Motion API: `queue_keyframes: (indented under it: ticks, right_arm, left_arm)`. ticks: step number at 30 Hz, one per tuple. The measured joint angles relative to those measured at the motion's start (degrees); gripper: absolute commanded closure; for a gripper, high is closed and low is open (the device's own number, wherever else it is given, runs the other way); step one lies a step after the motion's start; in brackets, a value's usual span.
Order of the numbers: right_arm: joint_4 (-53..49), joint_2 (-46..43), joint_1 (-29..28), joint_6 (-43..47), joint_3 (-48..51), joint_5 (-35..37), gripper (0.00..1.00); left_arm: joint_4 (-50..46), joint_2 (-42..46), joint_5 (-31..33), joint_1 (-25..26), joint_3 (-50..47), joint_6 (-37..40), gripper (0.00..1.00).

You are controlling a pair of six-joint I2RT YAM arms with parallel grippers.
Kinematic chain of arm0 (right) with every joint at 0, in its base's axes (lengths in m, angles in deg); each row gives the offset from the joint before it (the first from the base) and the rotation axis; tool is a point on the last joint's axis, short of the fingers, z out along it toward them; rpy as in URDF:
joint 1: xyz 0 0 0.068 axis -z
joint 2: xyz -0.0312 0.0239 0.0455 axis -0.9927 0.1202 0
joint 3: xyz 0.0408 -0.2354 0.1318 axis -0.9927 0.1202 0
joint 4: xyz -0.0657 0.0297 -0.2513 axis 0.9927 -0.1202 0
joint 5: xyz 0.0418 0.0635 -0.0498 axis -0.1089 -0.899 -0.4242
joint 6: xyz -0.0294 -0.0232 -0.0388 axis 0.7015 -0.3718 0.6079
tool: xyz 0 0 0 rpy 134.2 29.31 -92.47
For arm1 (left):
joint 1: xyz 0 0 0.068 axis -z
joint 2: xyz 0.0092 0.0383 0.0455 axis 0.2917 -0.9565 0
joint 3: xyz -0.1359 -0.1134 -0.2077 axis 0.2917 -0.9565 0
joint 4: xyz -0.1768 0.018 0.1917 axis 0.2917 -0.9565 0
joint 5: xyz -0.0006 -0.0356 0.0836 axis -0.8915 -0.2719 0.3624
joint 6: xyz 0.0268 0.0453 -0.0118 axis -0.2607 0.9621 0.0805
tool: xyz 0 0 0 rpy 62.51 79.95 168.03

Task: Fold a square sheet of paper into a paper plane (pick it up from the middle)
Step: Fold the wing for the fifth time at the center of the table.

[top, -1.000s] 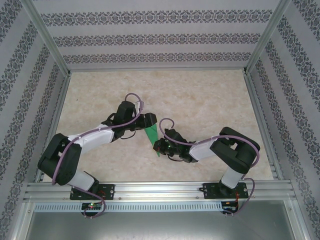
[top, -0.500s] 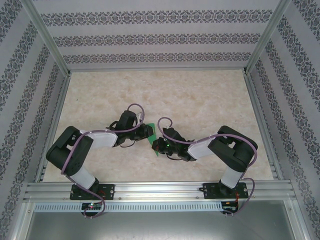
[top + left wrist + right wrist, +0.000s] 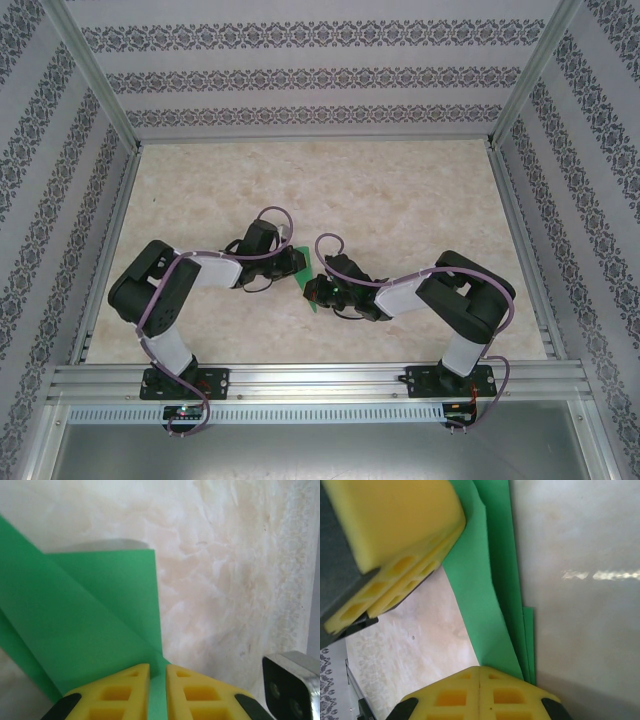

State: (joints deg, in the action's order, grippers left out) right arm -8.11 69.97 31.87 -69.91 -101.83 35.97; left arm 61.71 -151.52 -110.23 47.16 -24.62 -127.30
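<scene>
Jaws of the left end effector (image 3: 157, 674) stand narrow, over the folded bright green paper sheet (image 3: 90, 610) that extends ahead of it. The right end effector (image 3: 479, 677) clamps the sheet's other end.
</scene>
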Motion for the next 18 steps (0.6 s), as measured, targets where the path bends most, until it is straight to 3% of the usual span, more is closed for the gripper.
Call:
queue_keyframes:
  ticks: [18]
  right_arm:
    - [-6.1,-0.3,0.0,4.3,-2.7,-0.4,1.00]
  left_arm:
    - [1.1,-3.9,-7.5,-4.4,2.2,1.6,0.81]
